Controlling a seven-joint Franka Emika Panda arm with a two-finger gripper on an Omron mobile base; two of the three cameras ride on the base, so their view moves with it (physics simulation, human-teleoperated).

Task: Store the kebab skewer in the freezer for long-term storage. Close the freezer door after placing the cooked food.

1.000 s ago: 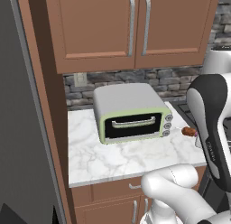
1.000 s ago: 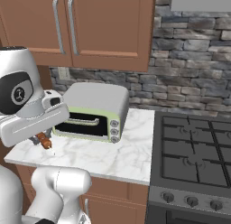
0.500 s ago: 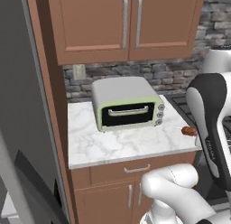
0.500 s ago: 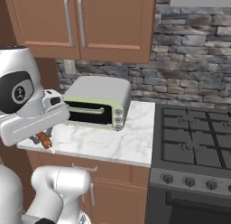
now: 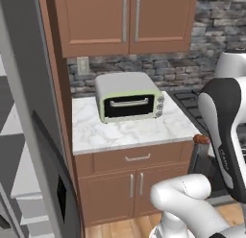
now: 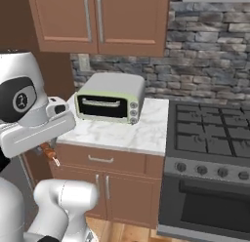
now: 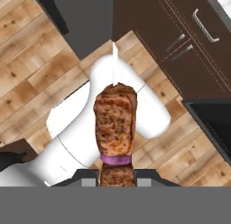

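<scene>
The kebab skewer (image 7: 115,123) hangs straight out of my gripper (image 7: 116,177), which is shut on its upper end. Its brown meat chunks and pale stick tip point down at the wood floor and my own base. In the right base view the kebab skewer (image 6: 48,151) sticks out below my hand at the left, in front of the lower cabinets. In the left base view a reddish end of the kebab skewer (image 5: 201,139) peeks from behind my forearm. The freezer (image 5: 36,136) stands at the far left, its grey door swung open toward me, with grey inner shelves (image 5: 19,182) beside it.
A green-fronted toaster oven (image 5: 129,102) sits on the marble counter (image 5: 96,134) beside the freezer. Brown cabinets (image 6: 100,21) hang above it. A gas stove (image 6: 210,138) stands to the right. Wood floor (image 7: 31,60) lies below the hand.
Both base views have pulled back from the counter and shifted, so the open freezer door and shelves now fill the left of the left base view. The skewer stays gripped as before.
</scene>
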